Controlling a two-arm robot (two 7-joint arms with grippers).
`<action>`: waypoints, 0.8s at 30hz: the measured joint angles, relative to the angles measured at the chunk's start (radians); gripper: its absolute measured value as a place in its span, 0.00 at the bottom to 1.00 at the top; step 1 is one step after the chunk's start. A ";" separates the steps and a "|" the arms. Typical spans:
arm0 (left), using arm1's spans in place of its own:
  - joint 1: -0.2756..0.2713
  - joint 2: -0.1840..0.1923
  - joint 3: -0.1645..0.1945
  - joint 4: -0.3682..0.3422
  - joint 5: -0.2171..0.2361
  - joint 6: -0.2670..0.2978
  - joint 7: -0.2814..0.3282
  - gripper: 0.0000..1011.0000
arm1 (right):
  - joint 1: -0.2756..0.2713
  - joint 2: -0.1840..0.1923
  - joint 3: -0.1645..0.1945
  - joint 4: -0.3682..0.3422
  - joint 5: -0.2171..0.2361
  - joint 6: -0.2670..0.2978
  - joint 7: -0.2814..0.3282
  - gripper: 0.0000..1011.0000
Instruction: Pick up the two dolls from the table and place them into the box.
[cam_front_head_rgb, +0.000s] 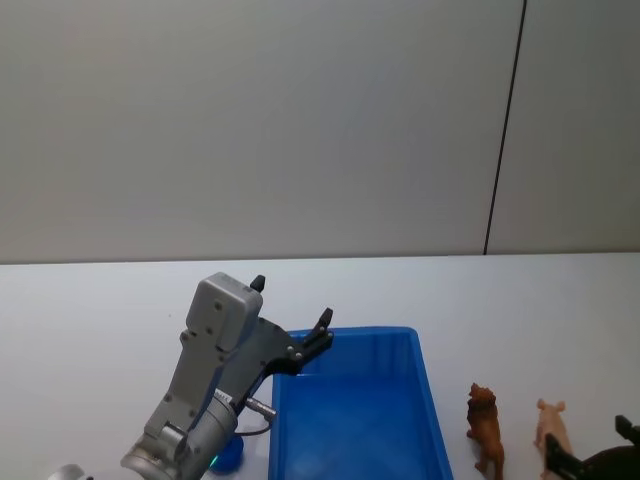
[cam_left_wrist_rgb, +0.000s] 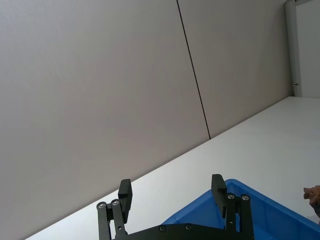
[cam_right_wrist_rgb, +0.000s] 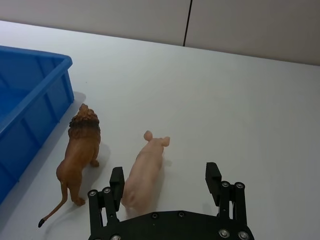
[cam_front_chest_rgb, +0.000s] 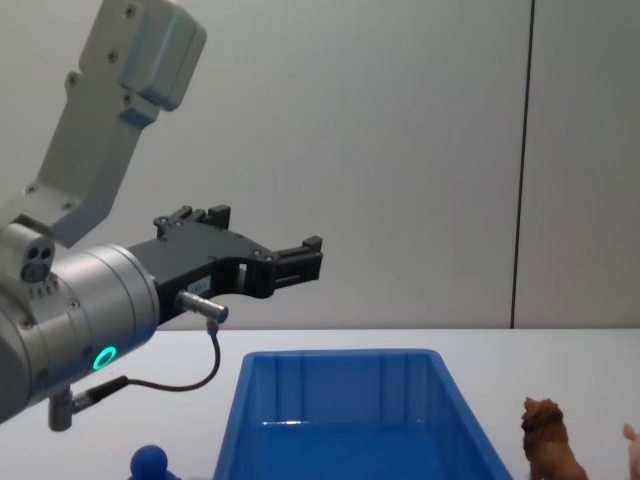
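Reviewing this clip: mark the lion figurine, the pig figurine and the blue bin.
lion figurine (cam_right_wrist_rgb: 77, 157): right wrist view, on its flank behind the mane.
pig figurine (cam_right_wrist_rgb: 142, 172): right wrist view, middle of its back.
blue bin (cam_front_chest_rgb: 340, 385): chest view, on its far inner wall.

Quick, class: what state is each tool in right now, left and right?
Left tool: open, empty, raised near the box.
Right tool: open, empty, close to the pink pig.
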 joint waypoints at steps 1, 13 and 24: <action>0.000 0.000 0.000 0.000 0.000 0.000 0.000 0.99 | 0.002 -0.002 -0.001 0.004 -0.002 -0.001 0.003 0.99; 0.000 0.000 0.000 0.000 0.000 0.000 0.000 0.99 | 0.028 -0.027 -0.013 0.063 -0.035 -0.024 0.041 0.99; 0.000 0.000 0.000 0.000 0.000 0.000 0.000 0.99 | 0.044 -0.042 -0.017 0.103 -0.050 -0.028 0.058 0.85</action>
